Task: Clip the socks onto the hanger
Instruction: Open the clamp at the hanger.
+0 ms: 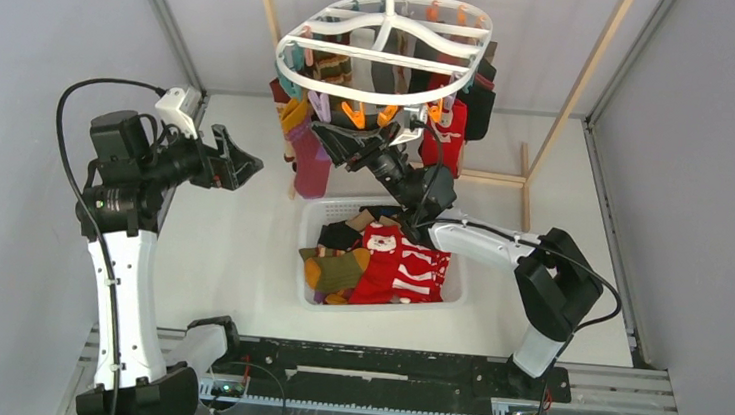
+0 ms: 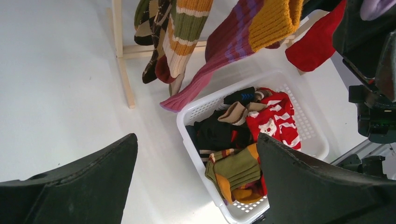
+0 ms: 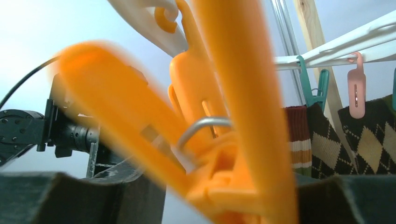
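View from above: the hanger [image 1: 391, 17] hangs over the table; the right gripper [image 1: 354, 138] reaches up under its near rim at an orange clip [image 1: 353, 115], while the left gripper [image 1: 240, 162] is well apart. Left wrist: jaws wide and empty, loose socks [image 2: 271, 116] ahead in the basket [image 2: 306, 126]. Right wrist: the clip hangs upright between part-spread fingers [image 3: 93, 198]; whether they are pressing it, I cannot tell.

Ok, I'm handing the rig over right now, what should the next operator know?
Left tool: open, empty, off to the left of the hanger.
Right tool: at the hanger's front rim, around an orange clip; grip unclear.
Done: several socks hang clipped.
Left: a pile of socks in the basket, none in either tool.
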Robot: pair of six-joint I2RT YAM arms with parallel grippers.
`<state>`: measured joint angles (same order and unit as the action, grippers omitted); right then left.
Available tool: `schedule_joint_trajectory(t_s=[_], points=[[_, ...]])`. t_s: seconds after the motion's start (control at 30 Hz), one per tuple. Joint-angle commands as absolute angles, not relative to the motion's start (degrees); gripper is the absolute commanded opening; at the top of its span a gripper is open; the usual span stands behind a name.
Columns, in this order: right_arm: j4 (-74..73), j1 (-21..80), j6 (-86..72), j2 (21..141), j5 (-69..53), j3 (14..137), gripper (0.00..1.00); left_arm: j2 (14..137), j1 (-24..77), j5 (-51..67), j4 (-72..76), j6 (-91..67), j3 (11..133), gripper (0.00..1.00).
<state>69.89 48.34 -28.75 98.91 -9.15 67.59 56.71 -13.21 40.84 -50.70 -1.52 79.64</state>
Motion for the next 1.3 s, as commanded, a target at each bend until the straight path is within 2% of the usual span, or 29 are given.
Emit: schedule_joint_trajectory(t_s=[0.0, 0.17, 0.37, 0.57, 0.8, 0.93, 1.1, 1.27], points=[[74.87, 48.32, -31.40, 98.97, -9.84, 69.48, 0.50, 55.90, -13.71, 41.99, -50.33, -0.96, 83.05, 1.00], [77.28, 48.42, -32.98, 98.39, -10.46, 68.50, 0.43, 55.74, -13.72, 41.51, -50.70, -0.69, 83.28, 1.00], [76.39, 49.32, -30.82, 97.31, -9.55, 67.69, 0.21, 55.39, -13.69, 41.14, -51.37, -0.70, 83.60, 1.00], [72.56, 51.38, -25.33, 96.21, -7.08, 67.58, 0.08, 54.95, -13.70, 42.59, -51.58, -2.31, 84.82, 1.00], [68.96, 53.59, -17.39, 96.15, -1.77, 68.39, 0.00, 53.02, -13.18, 47.42, -45.96, -8.16, 85.96, 1.00], [68.16, 53.74, -16.43, 97.33, -1.06, 69.43, 0.00, 53.15, -9.25, 46.80, -41.35, -11.74, 87.55, 1.00], [67.69, 54.22, -15.66, 98.42, -1.37, 70.77, 0.00, 58.42, -0.99, 42.12, -40.49, -13.10, 92.60, 1.00], [66.51, 54.40, -14.23, 98.70, -1.76, 71.48, 0.00, 63.74, 2.23, 42.12, -38.44, -16.23, 97.09, 0.97]])
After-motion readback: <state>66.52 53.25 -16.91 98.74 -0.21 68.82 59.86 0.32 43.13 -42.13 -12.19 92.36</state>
